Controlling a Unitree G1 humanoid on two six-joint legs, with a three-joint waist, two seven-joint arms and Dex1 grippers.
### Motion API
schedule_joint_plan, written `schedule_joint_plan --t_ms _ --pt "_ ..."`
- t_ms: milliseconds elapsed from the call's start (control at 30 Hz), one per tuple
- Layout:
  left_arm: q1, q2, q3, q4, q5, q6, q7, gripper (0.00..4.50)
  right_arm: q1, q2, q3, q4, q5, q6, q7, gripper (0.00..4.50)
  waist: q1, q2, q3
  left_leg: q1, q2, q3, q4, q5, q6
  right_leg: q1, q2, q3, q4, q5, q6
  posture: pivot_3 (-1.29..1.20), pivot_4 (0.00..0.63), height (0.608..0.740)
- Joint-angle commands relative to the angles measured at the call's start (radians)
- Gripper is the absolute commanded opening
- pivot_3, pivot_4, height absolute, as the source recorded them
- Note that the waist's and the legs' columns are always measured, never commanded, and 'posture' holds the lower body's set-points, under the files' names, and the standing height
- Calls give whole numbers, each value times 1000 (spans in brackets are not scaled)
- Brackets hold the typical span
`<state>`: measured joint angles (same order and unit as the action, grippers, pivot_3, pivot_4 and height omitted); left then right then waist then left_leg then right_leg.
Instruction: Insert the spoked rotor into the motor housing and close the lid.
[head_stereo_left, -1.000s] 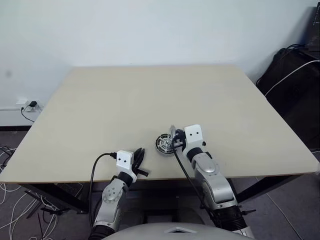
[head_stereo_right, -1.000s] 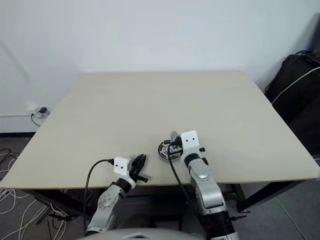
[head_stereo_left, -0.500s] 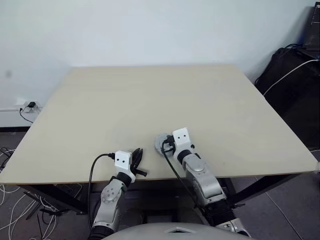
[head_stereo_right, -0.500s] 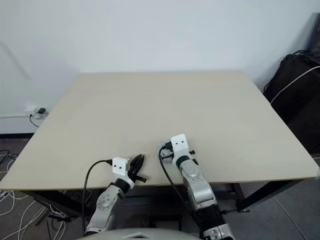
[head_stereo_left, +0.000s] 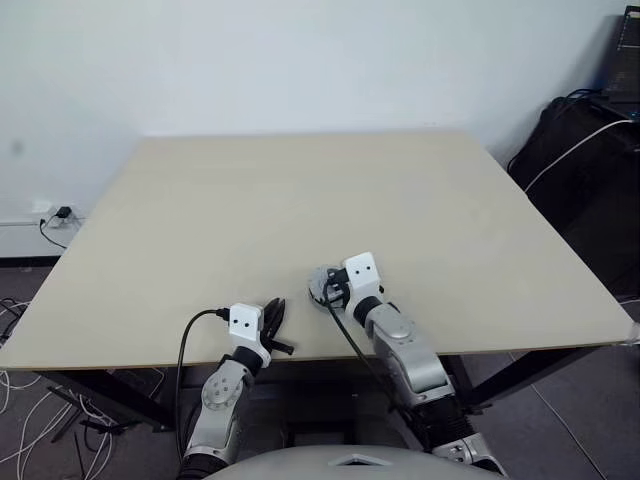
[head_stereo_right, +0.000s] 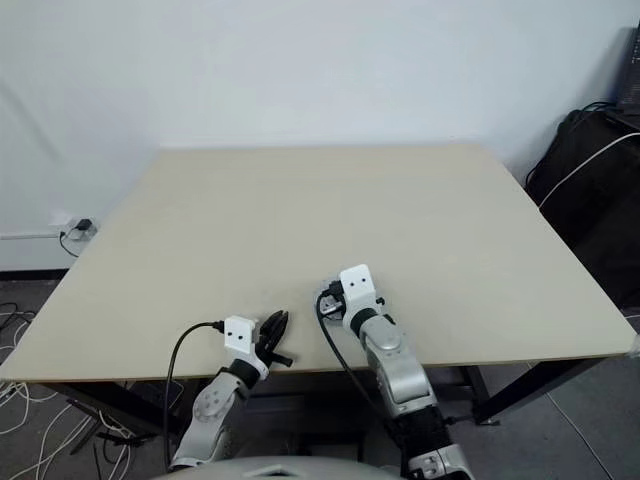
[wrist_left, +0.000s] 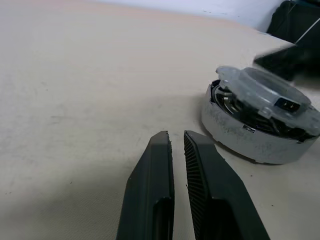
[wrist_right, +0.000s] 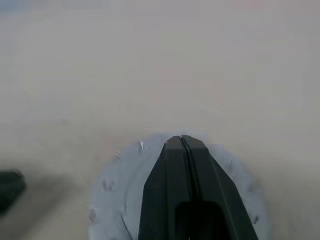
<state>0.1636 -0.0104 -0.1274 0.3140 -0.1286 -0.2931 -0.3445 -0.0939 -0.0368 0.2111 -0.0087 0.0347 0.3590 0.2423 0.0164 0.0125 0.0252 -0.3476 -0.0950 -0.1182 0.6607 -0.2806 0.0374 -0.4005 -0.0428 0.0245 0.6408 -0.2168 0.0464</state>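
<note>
Near the front edge of the table (head_stereo_left: 300, 200), the motor housing (wrist_left: 260, 132) is sitting with the lid (wrist_left: 267, 95) resting on top. The right gripper (wrist_right: 184, 142) is hovering over the lid, clenched and empty. The left gripper (wrist_left: 176, 145) is pointing beside the housing, fingers closed, grasping nothing.

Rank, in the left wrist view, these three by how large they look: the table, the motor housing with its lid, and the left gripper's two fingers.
1. table
2. left gripper fingers
3. motor housing with lid

The last two look nearly alike; the fingers are nearer the camera.
</note>
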Motion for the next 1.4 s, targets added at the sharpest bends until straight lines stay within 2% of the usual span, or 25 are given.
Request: schedule_joint_plan --t_ms 33,133,233,367,600,633,1133,1400 --pt "-11 -8 -2 -31 2 -15 2 503 -21 -54 -1 -113 27 2 80 18 0 0 0 0 0 0 0 0 1 0 0 0 0 0 0 0 0 740" --pt "-14 -10 -4 -26 3 -16 1 503 -20 -136 21 -138 50 -40 198 18 0 0 1 0 0 0 0 0 1 0 0 0 -1 0 0 0 0 740" --pt "-15 -10 -4 -24 4 -17 -2 503 -25 -210 47 -140 55 -44 291 631 0 -1 1 0 0 0 0 0 2 1 0 -1 -2 0 0 0 0 740" --pt "-17 -9 -4 -22 4 -19 -6 503 -38 -274 72 -126 56 -47 368 1930 1 -3 3 0 0 0 0 0 2 1 0 -1 -2 0 0 0 0 740" --pt "-15 -10 -3 -21 5 -23 -6 503 -87 -284 59 -20 54 -77 411 4276 5 -7 6 0 0 0 0 -1 0 1 -1 -1 -3 0 1 0 0 740" --pt "-14 -10 -2 -22 5 -23 -5 503 -96 -282 56 -2 56 -80 414 4480 6 -7 6 0 0 0 0 -1 0 1 -1 -1 -3 0 1 0 0 740" --pt "1 -5 4 -36 6 -30 6 503 -182 -258 27 204 58 -98 416 4480 15 -7 6 -1 0 0 -3 -1 3 1 0 0 -8 1 1 0 0 740" --pt "6 -3 4 -42 4 -30 13 503 -182 -253 35 240 51 -96 413 4480 15 -6 6 -1 0 0 -4 -1 3 1 0 0 -9 1 1 0 0 740"
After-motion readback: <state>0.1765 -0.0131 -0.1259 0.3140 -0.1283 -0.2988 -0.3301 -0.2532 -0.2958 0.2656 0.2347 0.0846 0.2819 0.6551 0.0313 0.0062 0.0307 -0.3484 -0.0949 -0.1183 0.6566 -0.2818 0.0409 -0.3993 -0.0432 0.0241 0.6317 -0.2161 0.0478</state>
